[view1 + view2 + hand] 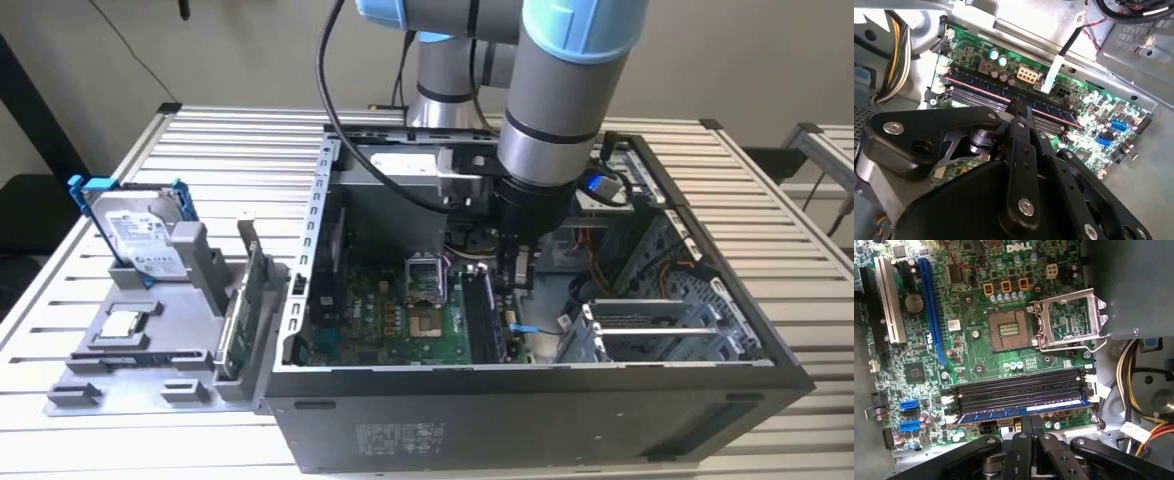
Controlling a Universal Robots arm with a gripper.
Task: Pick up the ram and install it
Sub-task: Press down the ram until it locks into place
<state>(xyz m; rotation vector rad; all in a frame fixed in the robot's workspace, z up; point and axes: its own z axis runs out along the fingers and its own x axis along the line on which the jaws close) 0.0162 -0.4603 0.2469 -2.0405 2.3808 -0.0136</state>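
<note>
Arm reaches down into open case [747, 330] on worktop [787, 200]. Tool [518, 268] over memory slots [1019, 390] — ram [1024, 411] seated in outermost slot (blue edge showing), directly under fingertips. Tool grip state: shut; whether holding anything, cannot tell.

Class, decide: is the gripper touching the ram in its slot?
Cannot tell. In the first wrist view the gripper meets the ram's edge, but no gap or contact shows plainly.
</note>
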